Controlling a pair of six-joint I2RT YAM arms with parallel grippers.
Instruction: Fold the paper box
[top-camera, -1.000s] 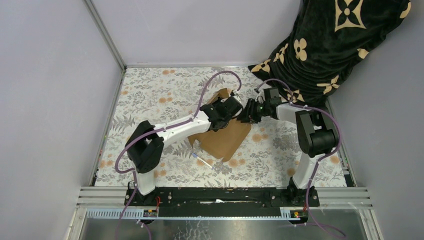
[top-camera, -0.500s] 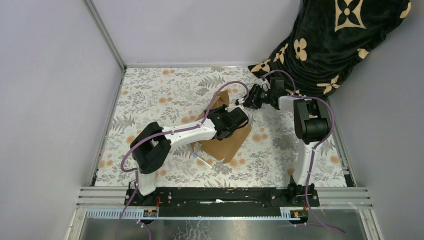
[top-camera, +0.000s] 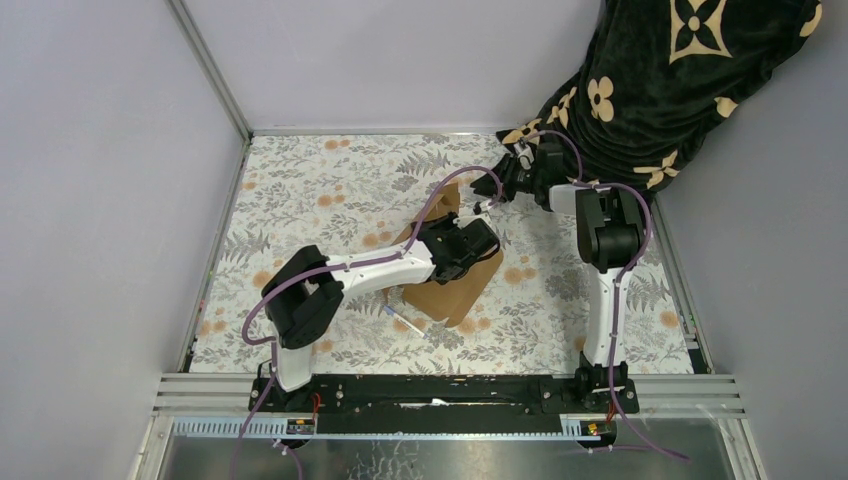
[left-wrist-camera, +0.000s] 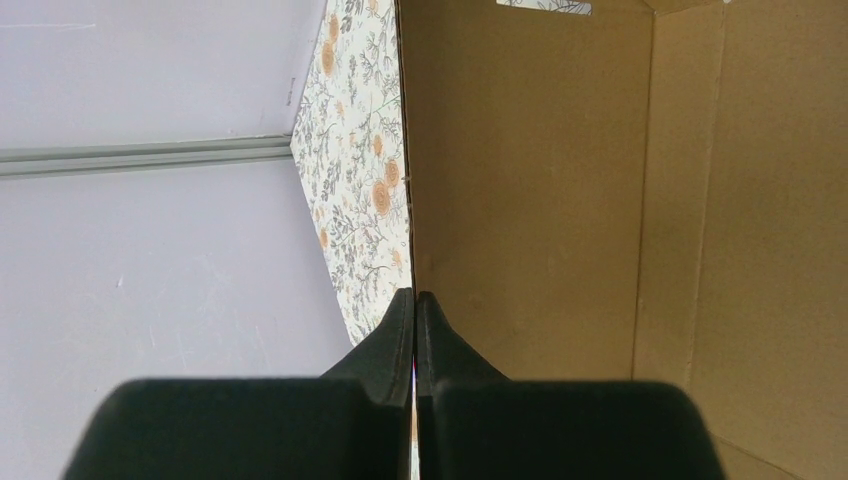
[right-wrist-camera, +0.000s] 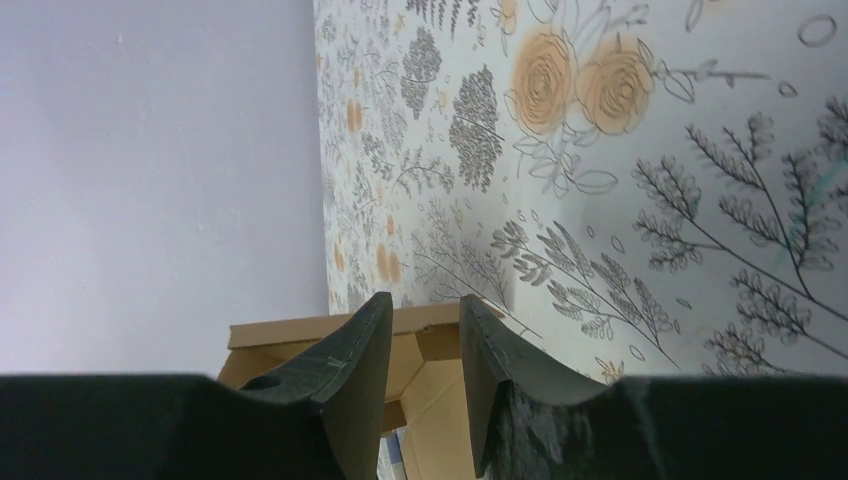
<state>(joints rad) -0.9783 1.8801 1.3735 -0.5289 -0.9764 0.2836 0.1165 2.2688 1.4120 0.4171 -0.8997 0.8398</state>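
The paper box (top-camera: 452, 290) is brown cardboard lying partly folded mid-table, with one flap (top-camera: 443, 195) standing up at its far end. My left gripper (top-camera: 476, 243) rests over its right part. In the left wrist view the left gripper (left-wrist-camera: 413, 294) is shut, the edge of a cardboard panel (left-wrist-camera: 530, 180) running straight into the seam between its fingers. My right gripper (top-camera: 508, 182) hangs apart from the box at the back right. Its jaws (right-wrist-camera: 425, 300) stand open with nothing between them, and the box (right-wrist-camera: 300, 330) shows beyond them.
A small white pen-like stick (top-camera: 405, 322) lies on the flowered tablecloth (top-camera: 320, 190) just near-left of the box. A dark cloth with gold flowers (top-camera: 660, 90) hangs at the back right, close behind the right gripper. Grey walls enclose the table.
The right gripper has pulled away from the box toward the back. The left gripper stayed shut and shifted slightly nearer, the box staying in place.
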